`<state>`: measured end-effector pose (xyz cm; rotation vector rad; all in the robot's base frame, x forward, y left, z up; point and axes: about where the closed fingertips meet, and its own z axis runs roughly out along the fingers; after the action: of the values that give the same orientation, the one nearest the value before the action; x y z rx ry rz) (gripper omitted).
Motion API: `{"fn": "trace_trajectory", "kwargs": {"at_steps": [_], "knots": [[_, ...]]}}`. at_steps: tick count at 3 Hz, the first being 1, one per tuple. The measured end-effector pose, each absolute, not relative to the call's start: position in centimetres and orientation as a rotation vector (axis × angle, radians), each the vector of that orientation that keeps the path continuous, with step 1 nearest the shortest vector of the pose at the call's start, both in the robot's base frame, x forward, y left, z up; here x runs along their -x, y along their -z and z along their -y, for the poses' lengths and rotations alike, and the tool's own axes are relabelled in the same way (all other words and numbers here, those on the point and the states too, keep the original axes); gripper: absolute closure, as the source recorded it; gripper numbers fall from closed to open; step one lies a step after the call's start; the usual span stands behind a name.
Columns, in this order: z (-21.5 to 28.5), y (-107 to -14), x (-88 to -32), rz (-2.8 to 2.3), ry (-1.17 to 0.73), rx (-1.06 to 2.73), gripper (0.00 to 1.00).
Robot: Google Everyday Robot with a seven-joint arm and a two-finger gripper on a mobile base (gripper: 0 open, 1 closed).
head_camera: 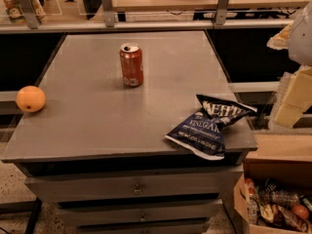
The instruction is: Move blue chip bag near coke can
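Camera view: grey metal drawer table (97, 121), gripper (291, 104) at right edge.
Crinkled navy foil chip bag (208, 126) is found at the front right corner, well apart from the upright reddish-orange soda can (131, 65); gripper state cannot be told.

Only 1 arm (303, 33) shows, and only in part, at the right edge of the camera view. Its upper visible section is a pale, rounded white shell, cut off by the frame on the right. Below it hangs the gripper (291, 104), seen as 2 cream-coloured blocky pieces stacked at a slant, the lower one set further left than the upper. The gripper sits off the right side of the bench (97, 126), beyond its edge and not over its top. It touches nothing that can be seen and holds nothing. The rest of the arm and the base lie outside the view.
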<state>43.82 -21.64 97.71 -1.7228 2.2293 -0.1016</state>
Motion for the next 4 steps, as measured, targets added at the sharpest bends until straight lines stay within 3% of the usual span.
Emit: {"fn": "trace_trajectory", "kwargs": {"at_steps": [4], "knots": [[18.9, -91.1, -45.3, -2.039, 0.107, 1.955, 0.00]]}}
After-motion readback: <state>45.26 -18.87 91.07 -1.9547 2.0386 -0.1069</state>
